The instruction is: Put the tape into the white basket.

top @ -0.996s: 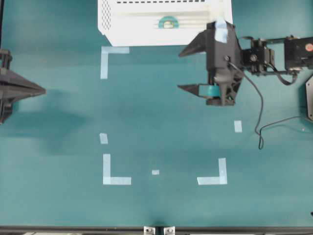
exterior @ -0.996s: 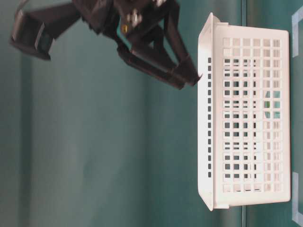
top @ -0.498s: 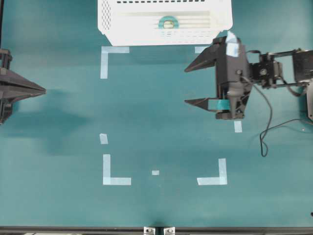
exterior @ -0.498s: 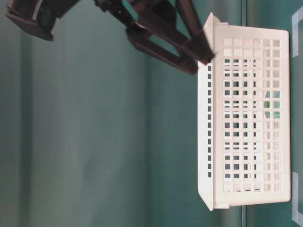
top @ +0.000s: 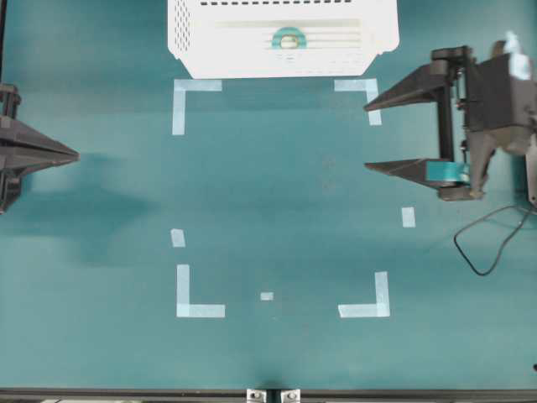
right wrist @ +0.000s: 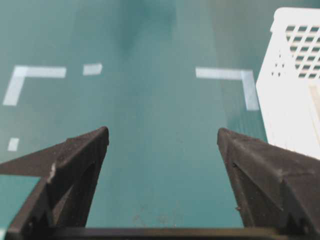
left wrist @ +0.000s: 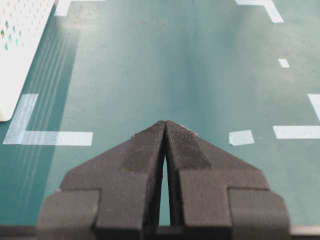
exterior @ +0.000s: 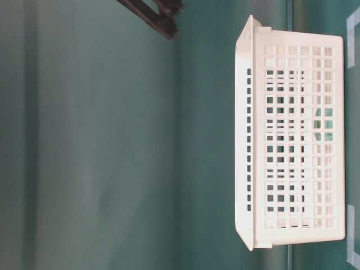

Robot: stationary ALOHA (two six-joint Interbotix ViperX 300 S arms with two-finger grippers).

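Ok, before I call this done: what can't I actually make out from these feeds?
- The tape: in the table-level view only teal flecks behind the white basket wall; whether it lies flat is unclear.
- Basket's far side: cut off by the overhead view's top edge.
- Right gripper: table-level view shows only a dark tip at the top edge.
- Left gripper: arm behind it cut off at the overhead view's left edge.

The right tool (top: 367, 136) has drawn back from the white basket (top: 193, 42) toward the right edge of the overhead view — it was just beside the basket's near right corner, now well apart, uncovering the tape corner mark (top: 362, 91) there — and has nearly left the table-level view.
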